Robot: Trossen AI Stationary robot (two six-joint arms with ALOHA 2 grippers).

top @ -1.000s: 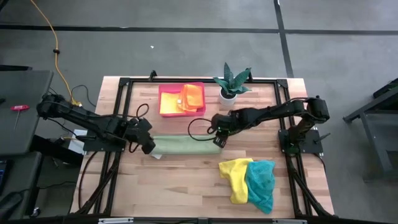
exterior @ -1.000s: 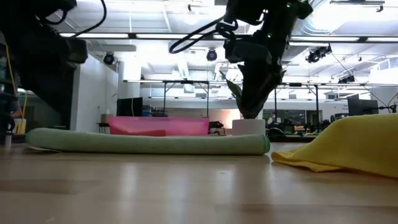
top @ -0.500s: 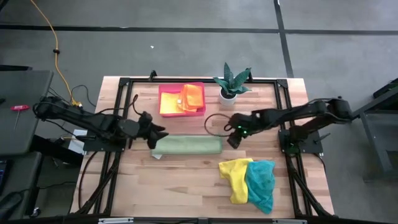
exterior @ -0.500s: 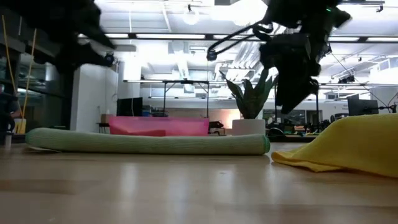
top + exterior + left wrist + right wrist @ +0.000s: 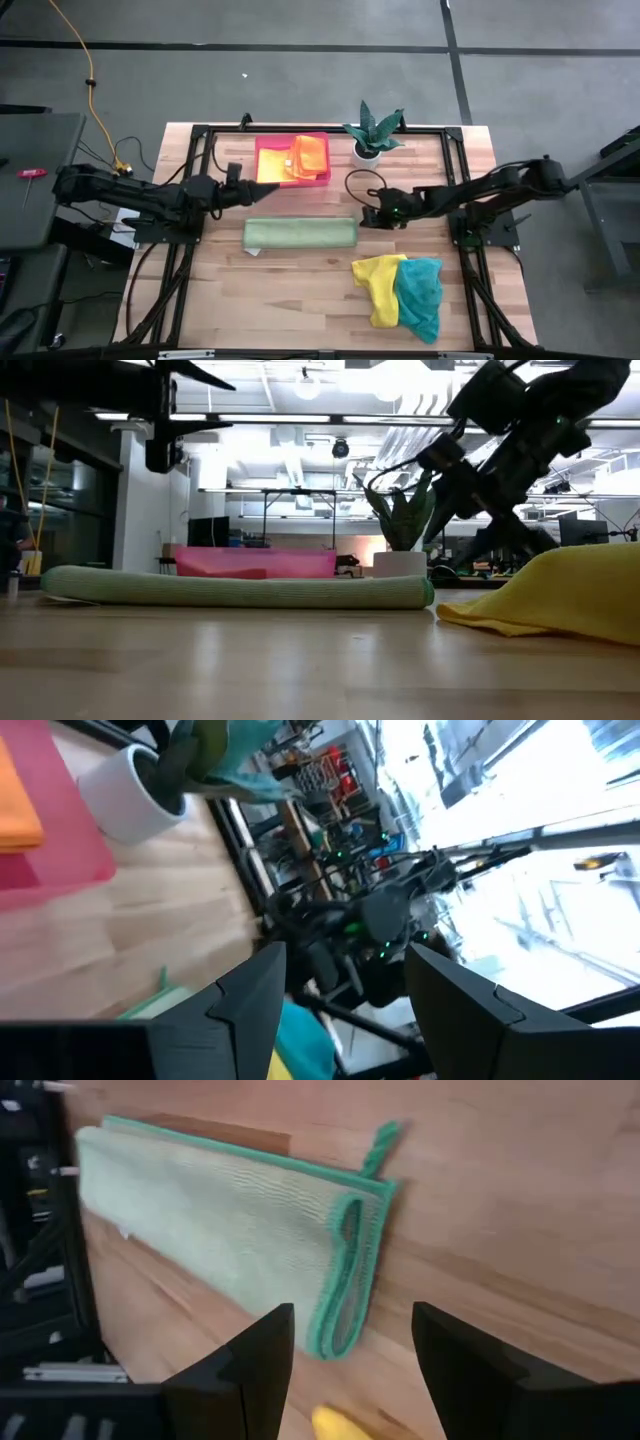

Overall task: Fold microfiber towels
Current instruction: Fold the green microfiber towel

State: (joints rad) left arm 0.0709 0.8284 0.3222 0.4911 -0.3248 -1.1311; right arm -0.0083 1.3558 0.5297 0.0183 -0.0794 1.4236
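A light green microfiber towel (image 5: 300, 235), folded into a long strip, lies flat on the table's middle (image 5: 220, 1220). My left gripper (image 5: 264, 191) hangs level above the table between the towel's left end and the pink tray, open (image 5: 345, 1020), nothing between its fingers. My right gripper (image 5: 368, 216) stands just off the towel's right end, slanting down, open (image 5: 350, 1380) and touching nothing. A yellow towel (image 5: 378, 285) and a teal towel (image 5: 420, 295) lie crumpled near the front right. Folded yellow (image 5: 272, 165) and orange (image 5: 310, 155) towels lie in the tray.
The pink tray (image 5: 322, 178) sits at the far middle with a potted plant (image 5: 372, 135) to its right. A cable loop (image 5: 360, 185) hangs by the right arm. Bare wood shows in front of the green towel (image 5: 240, 588) and at the left front.
Both grippers have drawn away from the green towel's ends. The left one has risen and gone toward the far edge, tipping up from pointing down to level. The right one has pulled back toward the table's right edge, sunk and rolled. The towel has stayed where it lay.
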